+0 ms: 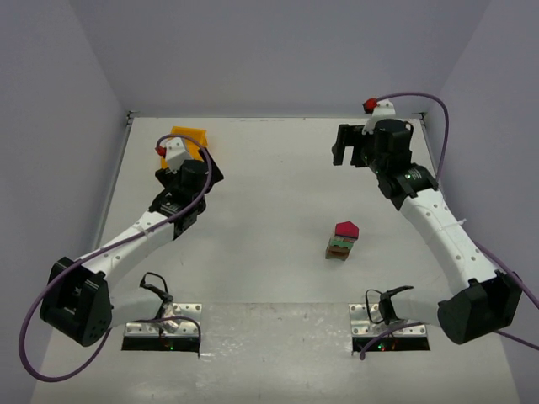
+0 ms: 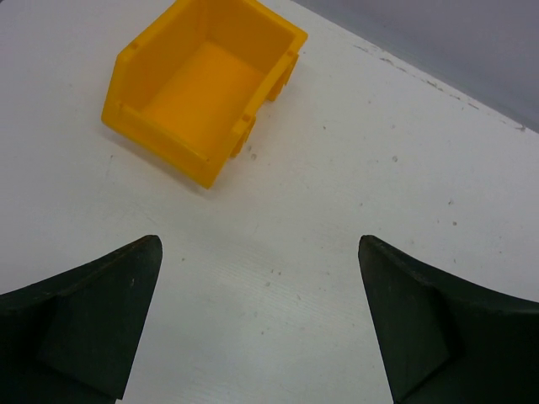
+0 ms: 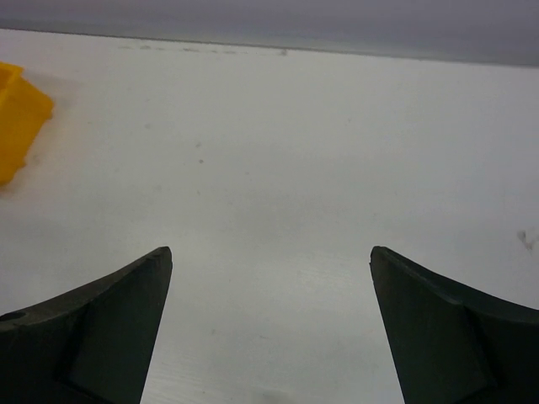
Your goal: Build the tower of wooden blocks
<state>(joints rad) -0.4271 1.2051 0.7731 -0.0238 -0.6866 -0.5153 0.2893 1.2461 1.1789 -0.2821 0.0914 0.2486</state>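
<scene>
Left gripper point(image 2: 259, 244), eleven o'clock, and right gripper point(image 3: 269, 252), one o'clock, stand wide, empty; we judge this protects the tower point(image 1: 342, 241).

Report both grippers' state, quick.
Left gripper: open, holding nothing.
Right gripper: open, holding nothing.

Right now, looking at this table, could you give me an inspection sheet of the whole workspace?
Surface: white table, faint specks only.
Job's things: short block tower, red roof piece on top, standing alone right of centre.
Clutter: yellow bin, nothing inside, far left.
Grippers: left gripper and right gripper both open, holding nothing.
Cables: purple cables loop off both arms.
Surroundings: plain pale walls.
</scene>
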